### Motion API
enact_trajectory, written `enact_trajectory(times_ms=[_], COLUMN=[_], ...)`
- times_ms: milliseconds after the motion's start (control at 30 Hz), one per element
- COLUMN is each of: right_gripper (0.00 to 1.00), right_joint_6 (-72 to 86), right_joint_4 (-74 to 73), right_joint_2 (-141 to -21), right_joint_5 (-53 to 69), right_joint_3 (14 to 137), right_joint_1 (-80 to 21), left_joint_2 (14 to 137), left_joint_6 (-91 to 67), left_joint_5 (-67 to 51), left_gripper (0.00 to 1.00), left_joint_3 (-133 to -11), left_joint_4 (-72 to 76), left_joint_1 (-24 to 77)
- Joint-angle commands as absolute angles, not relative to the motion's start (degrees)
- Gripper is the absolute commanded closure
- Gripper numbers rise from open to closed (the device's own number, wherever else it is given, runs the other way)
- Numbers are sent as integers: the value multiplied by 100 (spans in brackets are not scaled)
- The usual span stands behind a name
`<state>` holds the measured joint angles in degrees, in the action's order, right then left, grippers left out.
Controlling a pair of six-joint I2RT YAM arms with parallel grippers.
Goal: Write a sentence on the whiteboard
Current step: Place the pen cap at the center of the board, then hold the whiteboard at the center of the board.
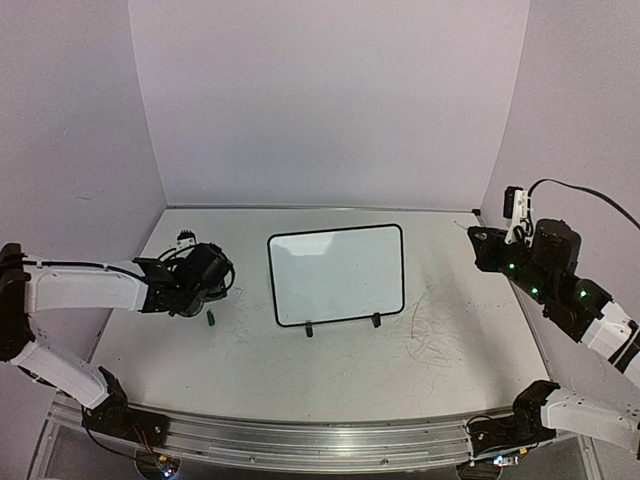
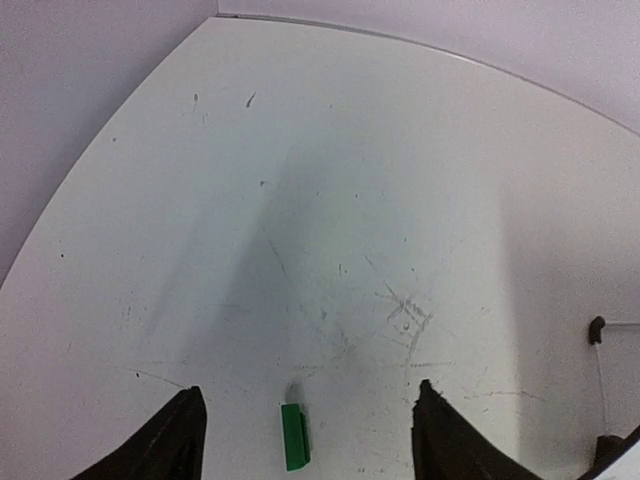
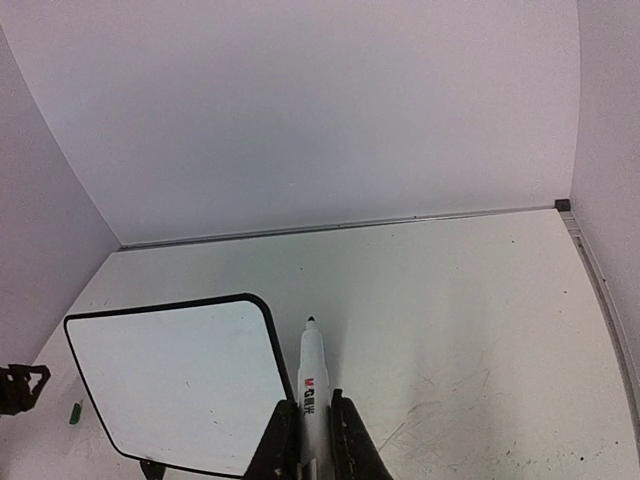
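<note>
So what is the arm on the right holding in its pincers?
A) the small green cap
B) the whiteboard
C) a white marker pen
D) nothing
C: the right gripper is shut on a white marker, whose dark tip points forward past the fingers.

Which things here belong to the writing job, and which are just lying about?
For the job: whiteboard, blank; marker, uncapped, held in the right gripper.
Lying about: small green cap on the table under the open left gripper; grey scribbles on the table.
</note>
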<state>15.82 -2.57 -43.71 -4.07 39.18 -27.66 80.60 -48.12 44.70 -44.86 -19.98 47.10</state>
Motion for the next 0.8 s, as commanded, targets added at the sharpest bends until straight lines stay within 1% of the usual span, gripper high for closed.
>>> enact_trajectory(times_ms=[0,133,267,300,367,433,500,767], right_gripper=[100,100,100,100,100,100,100,100], right_joint_6=[1457,1376,1164,1139,1124,1108,1133,1326], right_joint_4=[-304,-367,-395,-372,-331,-309,-309,-43], right_joint_2=[-4285,-4449,-4809,-4855,-4945,-5154,-5446,-6709], right_joint_5=[-519,-395,-66,-52,-219,-448,-692,-839], right_joint_3=[4128,4232,4352,4378,4454,4598,4768,5410], right_joint_1=[-2770,-2773,-2834,-2945,-3251,-3683,-4186,-5382], left_joint_2=[7187,6861,6581,6423,6158,5984,5988,6583], left_joint_6=[-4529,-3859,-3324,-3175,-3036,-3007,-3019,-2818], left_joint_5=[4135,3414,2786,2459,1532,240,-689,-2013], left_gripper=[20,11,7,6,6,6,2,2], left_joint_3=[-4443,-4618,-4579,-4485,-4111,-3733,-3470,-3245], left_joint_4=[-2315,-2296,-1773,-1515,-784,201,867,1958], left_joint_1=[4300,4018,3888,3777,3440,3007,2763,2683])
